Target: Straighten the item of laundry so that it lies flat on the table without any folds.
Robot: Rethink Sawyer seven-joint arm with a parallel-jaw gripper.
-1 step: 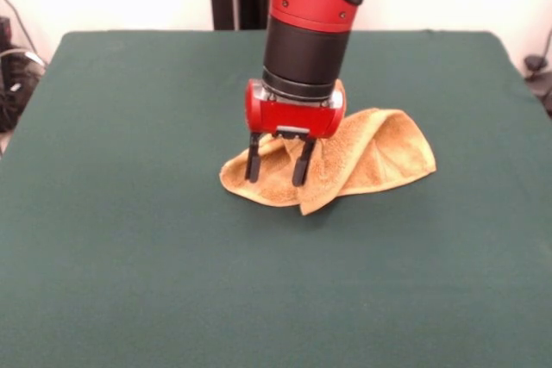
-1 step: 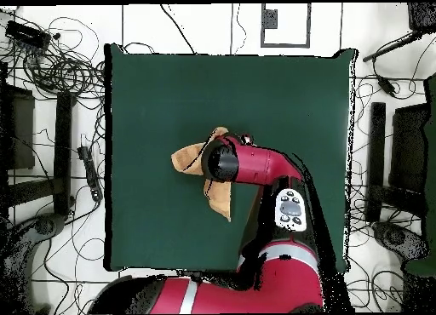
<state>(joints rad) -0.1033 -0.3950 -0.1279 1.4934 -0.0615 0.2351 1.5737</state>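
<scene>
right now the end effector (image 1: 277, 162) hangs just above the middle of the front view, under the red and black arm (image 1: 312, 15) that comes down from the top edge. its two dark fingers (image 1: 254, 158) point straight down and stand apart with a clear gap between them, so it is open and grips nothing. the fingertips sit in front of the left part of the golden-orange towel (image 1: 379, 154); whether they touch the cloth or hover just over it cannot be told from this view.

the towel lies a little right of centre in the front view, on the dark green bench (image 1: 129, 239). it is not flat: it is bunched and folded over itself, with a rounded lobe spreading to the right, a lower edge at the left under the fingers, and a pointed fold reaching down toward the bottom of the frame. the cloth rises highest behind the red wrist block.

in the overhead view the towel (image 2: 183, 159) shows left of centre on the bench (image 2: 281, 99), partly covered by the arm (image 2: 264, 167), which reaches up from the bottom of the frame. one part of the towel pokes out to the left of the arm's end and another narrow part points downward below it. cables (image 2: 60, 73) lie on the floor at the left of the bench.
</scene>
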